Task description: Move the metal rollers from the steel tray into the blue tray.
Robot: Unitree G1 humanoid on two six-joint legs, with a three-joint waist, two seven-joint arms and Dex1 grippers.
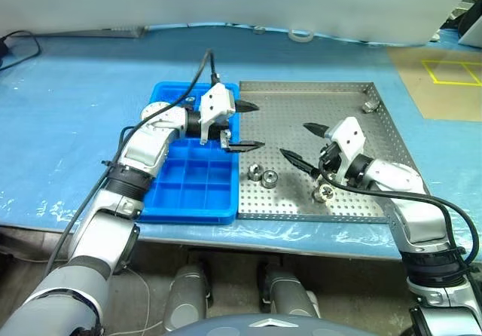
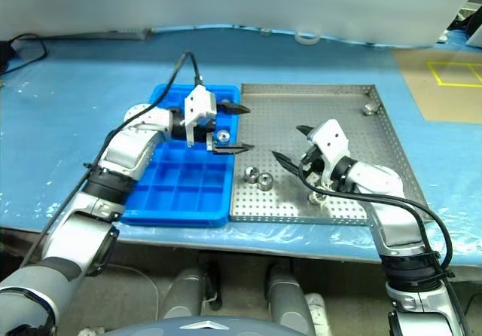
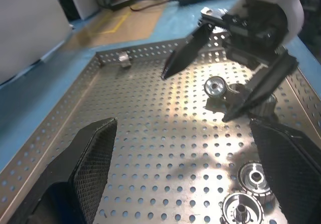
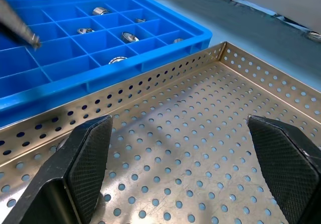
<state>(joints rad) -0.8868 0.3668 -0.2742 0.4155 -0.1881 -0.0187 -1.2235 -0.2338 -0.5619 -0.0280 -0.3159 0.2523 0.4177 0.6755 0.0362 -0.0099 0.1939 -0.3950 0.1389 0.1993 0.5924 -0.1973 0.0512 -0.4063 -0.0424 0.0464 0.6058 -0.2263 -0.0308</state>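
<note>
Steel tray (image 1: pixel 301 95) beside blue tray (image 1: pixel 181 200), their long edges touching, on the blue-covered tabletop (image 1: pixel 68 102). Left gripper (image 1: pixel 248 125), fingers spread wide and holding nothing, hangs over the shared edge of both trays. Right gripper (image 1: pixel 301 142), likewise wide and empty, hangs above the steel tray's middle. 2 metal rollers (image 1: pixel 263 175) lie side by side near the steel tray's near-left corner; others lie near its near edge; another small metal piece (image 1: pixel 369 107) sits in the far-right corner. Further rollers (image 4: pixel 100 11) occupy compartments of the blue tray.

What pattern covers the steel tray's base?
Rows of small round holes across the steel tray; clearest in the right wrist view.
</note>
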